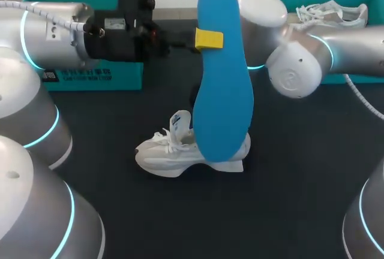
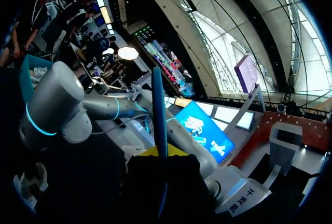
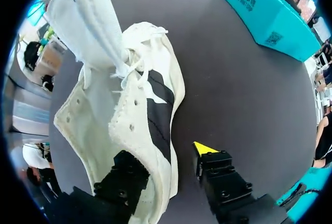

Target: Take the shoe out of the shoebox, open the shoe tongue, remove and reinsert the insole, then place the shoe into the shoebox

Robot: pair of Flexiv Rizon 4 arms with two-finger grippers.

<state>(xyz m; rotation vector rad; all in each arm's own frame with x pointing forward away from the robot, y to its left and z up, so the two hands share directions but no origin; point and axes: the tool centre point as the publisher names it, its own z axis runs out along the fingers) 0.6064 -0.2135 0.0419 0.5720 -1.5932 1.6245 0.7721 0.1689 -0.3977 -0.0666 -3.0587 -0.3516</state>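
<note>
Insole reinsert: L gripper [image 1: 209, 39] clamped on blue insole [image 1: 223, 103], aloft over white shoe [image 1: 174, 151] on table [image 1: 300, 199], toe at 9 o'clock.
R gripper [image 3: 163, 154] spread astride shoe wall; likely best: ease insole toe-end in first, collar kept wide.

dark table [image 1: 288, 211], white shoe [image 1: 161, 154], teal shoeboxes [image 1: 123, 78]

Head view: cannot see heel and middle of the white lace-up trainer [image 1: 161, 151], covered by the upright bright blue foam insole [image 1: 222, 85]; hidden behind the same insole, the whole right gripper [image 3: 163, 154] and the rear finger of the left gripper [image 1: 210, 39]. Right wrist view: no sight of one fingertip, lost against the trainer's collar, nor of the trainer's near end under the gripper body. Left wrist view: too dark to tell the fingers apart.
</note>
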